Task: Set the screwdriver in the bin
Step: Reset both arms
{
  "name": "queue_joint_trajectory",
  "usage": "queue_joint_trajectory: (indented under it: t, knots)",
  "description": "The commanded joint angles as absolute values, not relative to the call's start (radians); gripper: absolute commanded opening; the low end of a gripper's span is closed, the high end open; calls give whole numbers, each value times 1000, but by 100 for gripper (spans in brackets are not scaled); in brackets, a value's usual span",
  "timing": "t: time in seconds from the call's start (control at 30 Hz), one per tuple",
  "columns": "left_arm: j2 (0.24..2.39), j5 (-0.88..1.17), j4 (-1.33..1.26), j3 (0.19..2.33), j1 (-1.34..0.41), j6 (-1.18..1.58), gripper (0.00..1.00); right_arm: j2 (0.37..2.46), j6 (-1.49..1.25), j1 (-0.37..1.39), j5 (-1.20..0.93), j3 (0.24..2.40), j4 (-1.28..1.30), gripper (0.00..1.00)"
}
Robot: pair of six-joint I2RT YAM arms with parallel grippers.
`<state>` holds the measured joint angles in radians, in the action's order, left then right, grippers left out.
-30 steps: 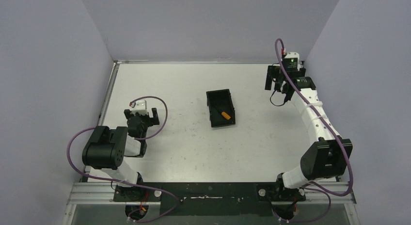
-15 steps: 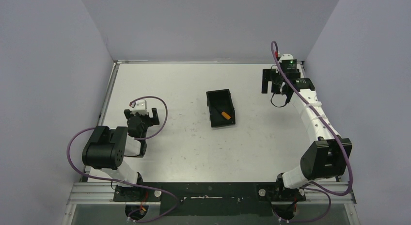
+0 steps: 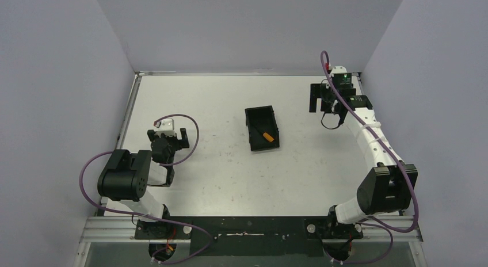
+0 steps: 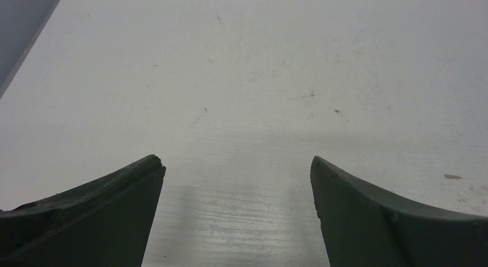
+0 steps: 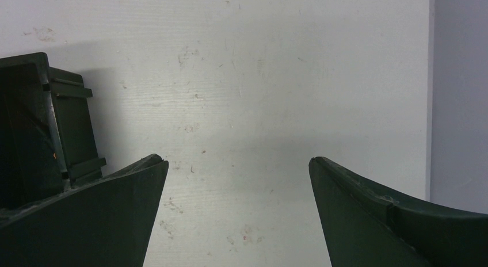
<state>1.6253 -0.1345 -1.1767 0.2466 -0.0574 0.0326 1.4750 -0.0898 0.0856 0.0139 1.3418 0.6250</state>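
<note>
The black bin [image 3: 256, 114] sits in the middle of the white table. The screwdriver [image 3: 267, 136] lies inside it, with its orange handle toward the bin's near right corner. My right gripper [image 3: 326, 103] is open and empty above the table, to the right of the bin and farther back. In the right wrist view its jaws [image 5: 237, 159] stand wide apart over bare table, with the bin's outer wall [image 5: 72, 129] at the left edge. My left gripper [image 3: 168, 140] is open and empty at the left, far from the bin; it [image 4: 237, 160] is over bare table.
Grey walls enclose the table on the left, back and right. The right wall [image 5: 460, 94] stands close beside my right gripper. A metal rail [image 3: 253, 224] with both arm bases runs along the near edge.
My right gripper has moved a little to the left and toward the front, still open. The left arm, bin and screwdriver have not moved.
</note>
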Motion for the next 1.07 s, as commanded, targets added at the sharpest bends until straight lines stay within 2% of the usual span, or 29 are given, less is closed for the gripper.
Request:
queue_joint_trajectory:
  t: [0.0, 0.23, 0.4, 0.5, 1.03]
  knots:
    - [1611, -139, -1213, 253, -58, 32, 97, 1403, -99, 82, 8, 1305, 530, 100]
    - [1610, -139, -1213, 253, -58, 31, 97, 1308, -120, 84, 8, 1152, 372, 100]
    - [1611, -139, -1213, 253, -58, 31, 97, 1216, -123, 88, 91, 1091, 328, 100]
    - [1611, -139, -1213, 253, -58, 31, 97, 1156, -112, 88, 45, 1040, 269, 100]
    - [1612, -140, -1214, 253, -58, 32, 97, 1152, -130, 88, 88, 1063, 302, 100]
